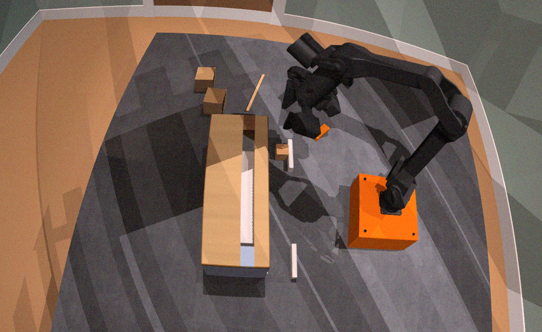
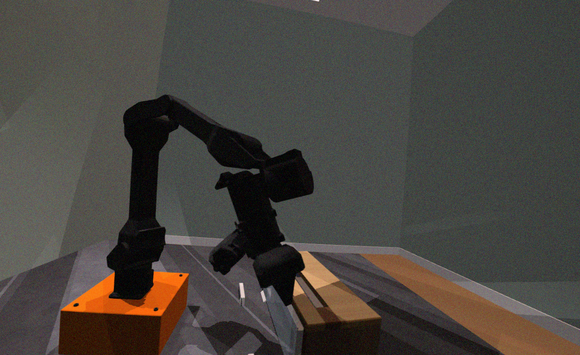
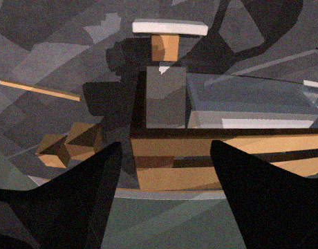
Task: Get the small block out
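Grey-green walls ring a dark mat w/ tan table border. Box [image 1: 235, 189] lies lengthwise mid-mat. Small block [image 1: 282, 151] is already out, on the table just beside the box's clear front, touching a white strip [image 1: 290, 153]. Gripper [image 3: 164, 162] hangs above the table toward the far edge, near an orange chip [image 1: 321, 131]; fingers part-open, nothing between them. Wrist view looks back at block & box.

Risks, as I judge: block sits tight to the box, so a finger coming down box-side could shove the box; a skewed approach could knock the block away or catch the strip too.
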